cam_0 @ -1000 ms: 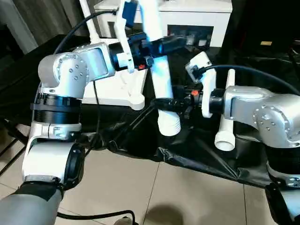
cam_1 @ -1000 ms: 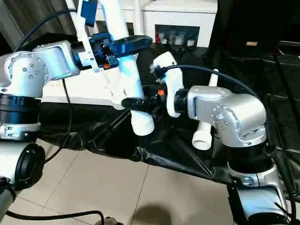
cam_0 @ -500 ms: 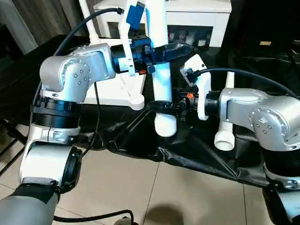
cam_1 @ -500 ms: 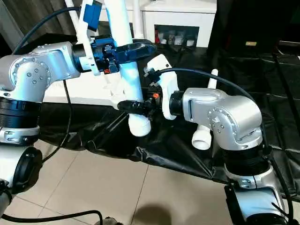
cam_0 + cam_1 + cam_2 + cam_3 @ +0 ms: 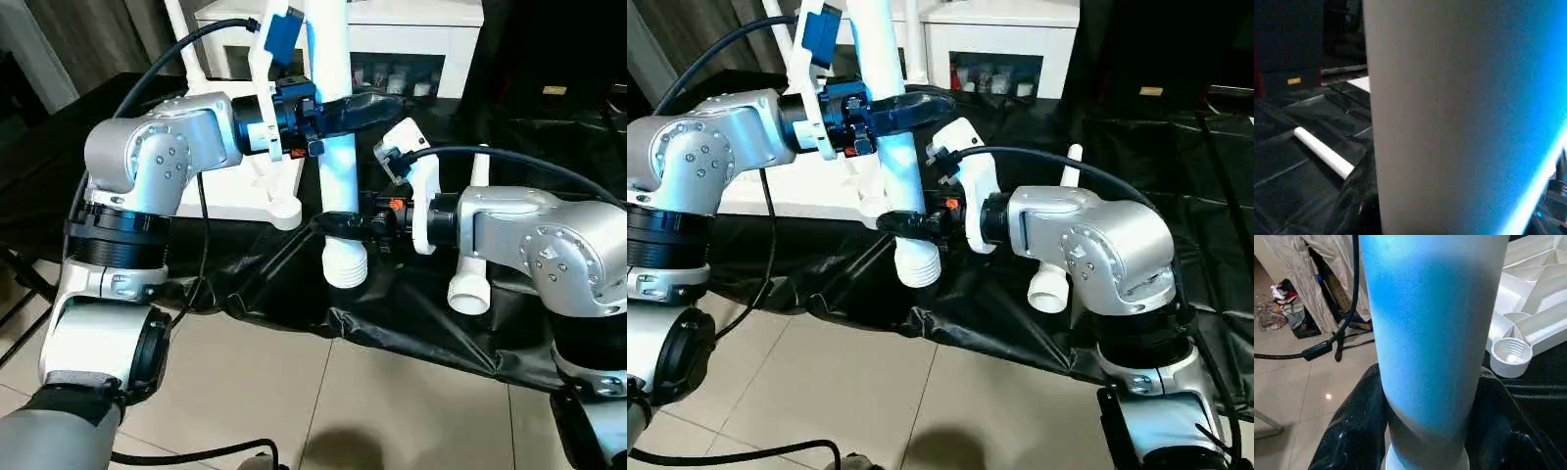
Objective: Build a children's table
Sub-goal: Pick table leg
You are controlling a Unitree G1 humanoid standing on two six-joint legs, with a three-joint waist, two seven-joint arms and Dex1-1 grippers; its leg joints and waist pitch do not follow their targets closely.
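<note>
I hold one white leg (image 5: 339, 181) upright over the front edge of the black-covered table, its threaded end (image 5: 344, 266) pointing down. High on the leg my left gripper (image 5: 333, 106) is shut. My right gripper (image 5: 343, 223) is shut around it just above the thread. This leg looms close in the left wrist view (image 5: 1449, 122) and the right wrist view (image 5: 1430, 333). The white table top (image 5: 235, 186) lies ribbed side up behind the left arm, with a corner socket (image 5: 1511, 355) near the held leg. A second leg (image 5: 474, 235) lies on the cover behind my right forearm.
Another white leg (image 5: 184, 39) stands at the table top's far left. A white cabinet (image 5: 411, 39) stands at the back. The black cover (image 5: 411, 333) hangs over the table's front edge above the tiled floor (image 5: 294, 392). Cables run from both wrists.
The held leg has straightened only slightly. My right gripper's fingers have closed in around its lower end. The left grip has stayed as it was.
</note>
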